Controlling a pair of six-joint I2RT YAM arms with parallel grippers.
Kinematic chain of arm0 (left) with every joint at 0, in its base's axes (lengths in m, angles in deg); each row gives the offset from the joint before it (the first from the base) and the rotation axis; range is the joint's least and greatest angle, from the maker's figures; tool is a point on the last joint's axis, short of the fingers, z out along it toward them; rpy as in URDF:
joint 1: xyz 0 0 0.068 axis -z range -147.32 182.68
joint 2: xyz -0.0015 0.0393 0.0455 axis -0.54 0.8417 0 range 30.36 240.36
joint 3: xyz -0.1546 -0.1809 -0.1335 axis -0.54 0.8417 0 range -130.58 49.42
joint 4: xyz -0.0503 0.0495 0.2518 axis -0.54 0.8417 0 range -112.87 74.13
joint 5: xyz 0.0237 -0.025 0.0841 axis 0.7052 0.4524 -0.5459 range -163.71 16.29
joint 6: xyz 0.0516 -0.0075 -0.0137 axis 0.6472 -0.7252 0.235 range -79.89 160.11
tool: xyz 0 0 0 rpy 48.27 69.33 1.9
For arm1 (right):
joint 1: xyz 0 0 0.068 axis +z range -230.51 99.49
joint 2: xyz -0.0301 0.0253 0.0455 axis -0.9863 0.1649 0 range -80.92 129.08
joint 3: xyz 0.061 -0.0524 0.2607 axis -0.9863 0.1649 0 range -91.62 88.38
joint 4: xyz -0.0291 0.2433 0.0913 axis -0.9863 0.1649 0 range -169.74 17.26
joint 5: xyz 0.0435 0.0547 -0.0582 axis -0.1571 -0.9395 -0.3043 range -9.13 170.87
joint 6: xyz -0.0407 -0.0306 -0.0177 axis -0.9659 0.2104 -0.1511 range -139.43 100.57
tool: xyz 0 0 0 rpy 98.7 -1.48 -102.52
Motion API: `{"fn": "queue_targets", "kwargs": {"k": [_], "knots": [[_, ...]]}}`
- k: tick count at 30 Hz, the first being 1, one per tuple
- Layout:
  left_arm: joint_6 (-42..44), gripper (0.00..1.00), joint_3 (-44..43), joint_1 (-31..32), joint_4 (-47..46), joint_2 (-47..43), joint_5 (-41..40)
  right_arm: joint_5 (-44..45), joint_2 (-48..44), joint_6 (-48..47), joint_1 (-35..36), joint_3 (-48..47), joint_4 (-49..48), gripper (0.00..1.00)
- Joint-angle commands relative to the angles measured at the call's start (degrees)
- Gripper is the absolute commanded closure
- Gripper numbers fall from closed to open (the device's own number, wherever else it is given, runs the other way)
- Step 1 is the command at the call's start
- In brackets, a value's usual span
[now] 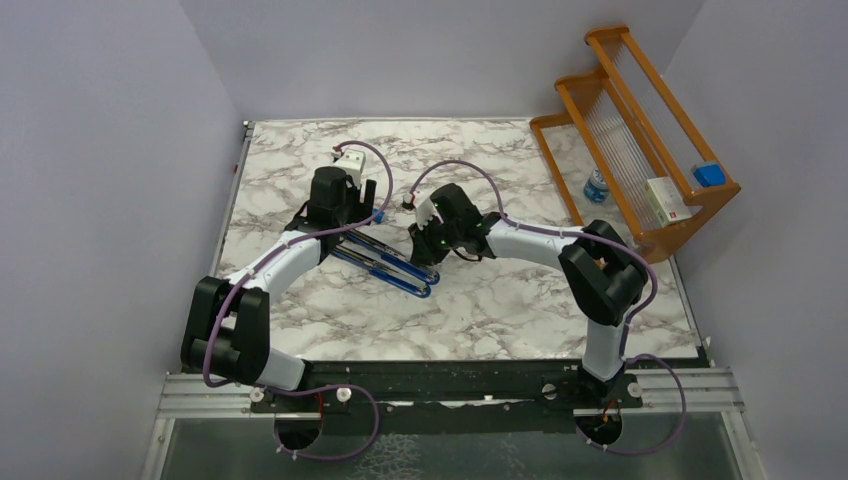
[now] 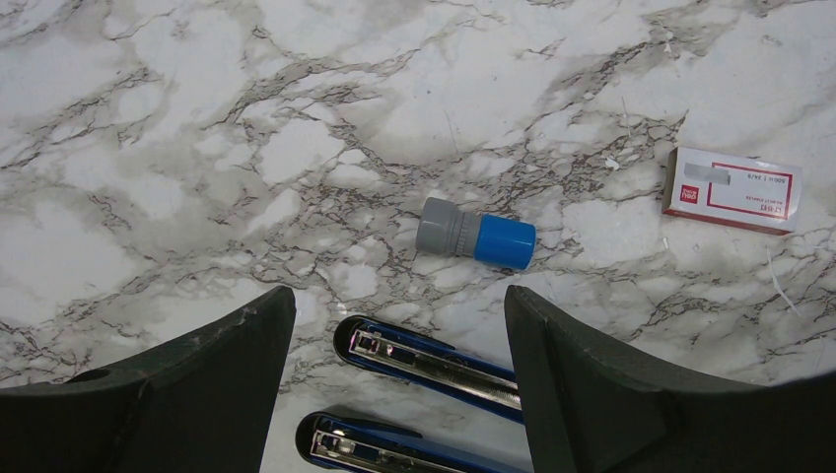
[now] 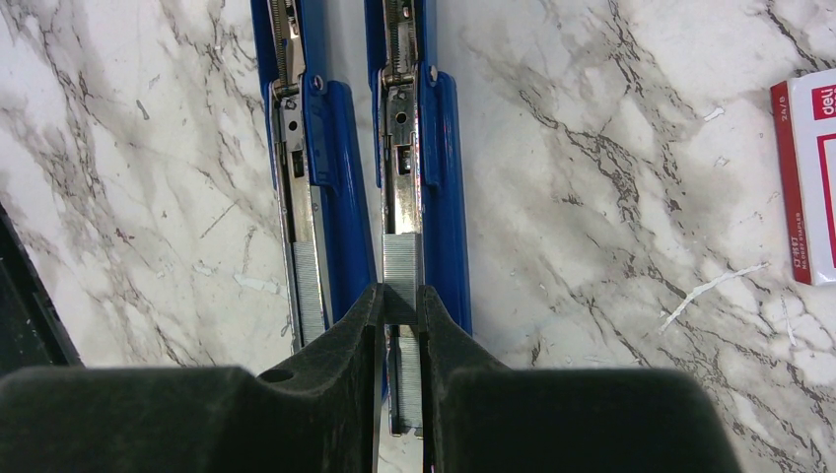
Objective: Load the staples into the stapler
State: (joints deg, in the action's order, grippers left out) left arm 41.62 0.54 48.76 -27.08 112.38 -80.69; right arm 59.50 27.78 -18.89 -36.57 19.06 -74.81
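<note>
Two blue staplers lie swung open on a marbled tabletop (image 1: 520, 300), side by side with their metal channels facing up. They sit between the two arms, roughly mid-tabletop.

The right pincer (image 3: 401, 296) is at one end of the staplers, pointing along them. Its fingers are drawn together and clamped on a short grey strip of staples (image 3: 401, 261). The strip is lined up lengthwise with the channel of one of the staplers (image 3: 444, 148). Whether it already sits in the channel cannot be told.

The left pincer (image 2: 394, 301) hovers over the staplers' other end. Its fingers (image 2: 197, 384) stand wide apart and hold nothing. The rounded tips of both staplers show between them.

Just beyond those tips lies a small grey cylinder (image 2: 475, 235) with a blue cap, on its side. Farther from the staplers, off to the right in the left wrist view, a flat white box (image 2: 732, 189) with a red label lies on the tabletop.

A wooden rack (image 1: 640, 130) stands well apart from the staplers, at the tabletop's far right corner.
</note>
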Motion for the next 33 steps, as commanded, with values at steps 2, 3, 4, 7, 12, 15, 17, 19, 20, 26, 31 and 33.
{"fn": "queue_targets", "kwargs": {"k": [2,3,4,7,12,15,17,19,20,26,31,33], "knots": [[-0.3,0.19,0.6,-0.4,-1.7,-1.5,1.0,0.6,1.4,-0.5,0.5,-1.5,2.3,0.83],[-0.3,0.19,0.6,-0.4,-1.7,-1.6,1.0,0.5,1.4,-0.6,0.5,-1.5,2.4,0.83],[-0.3,0.19,0.6,-0.4,-1.7,-1.6,0.9,0.5,1.3,-0.6,0.5,-1.4,2.5,0.83],[-0.2,0.19,0.6,-0.4,-1.6,-1.6,0.9,0.4,1.3,-0.9,0.5,-1.5,2.8,0.83],[-0.2,0.19,0.6,-0.3,-1.5,-1.5,0.9,0.7,1.2,-1.6,0.5,-1.5,3.5,0.83],[-0.2,0.19,0.6,-0.4,-1.6,-1.6,0.9,0.7,1.1,-1.8,0.5,-1.4,3.7,0.83],[-0.2,0.19,0.6,-0.3,-1.6,-1.6,0.9,0.7,1.0,-1.9,0.5,-1.3,3.9,0.83],[-0.2,0.19,0.6,-0.4,-1.6,-1.6,0.9,0.8,1.0,-2.1,0.5,-1.3,4.0,0.83],[-0.2,0.19,0.6,-0.4,-1.5,-1.6,0.9,0.9,1.0,-2.2,0.5,-1.4,4.2,0.83],[-0.2,0.19,0.6,-0.4,-1.6,-1.6,0.9,1.1,0.9,-3.2,0.5,-1.5,5.1,0.83],[-0.2,0.19,0.6,-0.3,-1.5,-1.7,0.8,1.1,0.9,-3.5,0.5,-1.4,5.4,0.83],[-0.2,0.19,0.6,-0.4,-1.6,-1.6,0.8,1.1,0.9,-3.6,0.5,-1.4,5.4,0.83]]}}
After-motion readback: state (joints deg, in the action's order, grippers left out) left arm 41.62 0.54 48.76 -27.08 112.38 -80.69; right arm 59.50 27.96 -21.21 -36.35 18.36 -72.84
